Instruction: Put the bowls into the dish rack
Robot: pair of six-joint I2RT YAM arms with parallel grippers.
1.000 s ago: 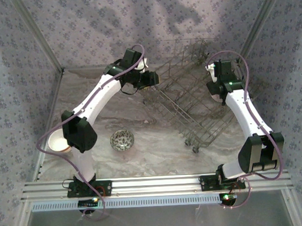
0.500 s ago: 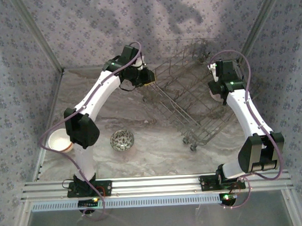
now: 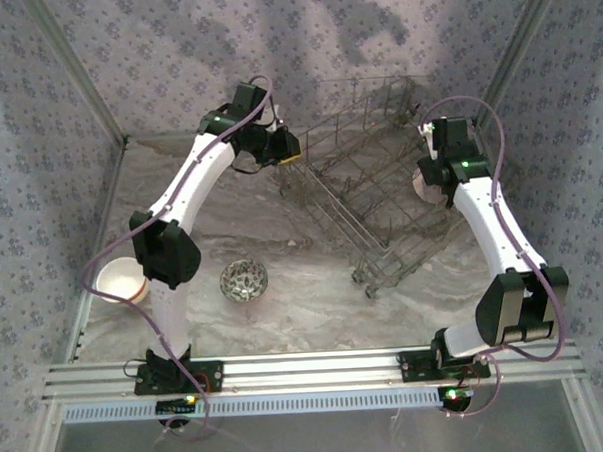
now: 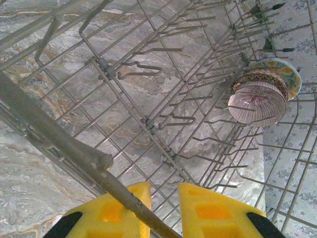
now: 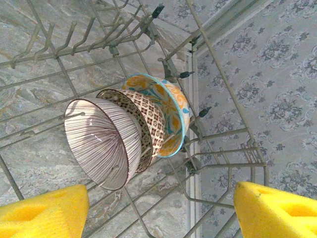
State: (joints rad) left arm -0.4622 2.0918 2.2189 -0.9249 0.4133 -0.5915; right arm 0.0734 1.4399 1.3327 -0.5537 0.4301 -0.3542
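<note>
My left gripper (image 4: 164, 198) is drawn nearly closed at the far left rim of the dish rack (image 3: 365, 198). The thick rim wire slants across my left pad (image 4: 114, 215) and down into the narrow gap, so I have the rack's edge pinched there. Past that wire the rack floor is open, with rows of bare tines.

My right gripper (image 5: 161, 203) hangs over the rack's right side with its jaws spread wide and nothing between them. Just beyond it three bowls stand nested on edge among the tines: a striped bowl (image 5: 99, 141) nearest me, a lattice-patterned bowl (image 5: 148, 119) behind it, and a blue-and-orange bowl (image 5: 171, 106) at the back. The rack's side grid and the wall (image 5: 257, 74) are close behind them, so there is little room on that side.

The rack sits skewed on the table (image 3: 286, 322), one corner pointing toward the middle. A white bowl (image 3: 114, 281) lies at the table's left edge, partly under my left elbow. A grey patterned bowl (image 3: 244, 281) sits near it, with bare table between it and the rack's near corner.
</note>
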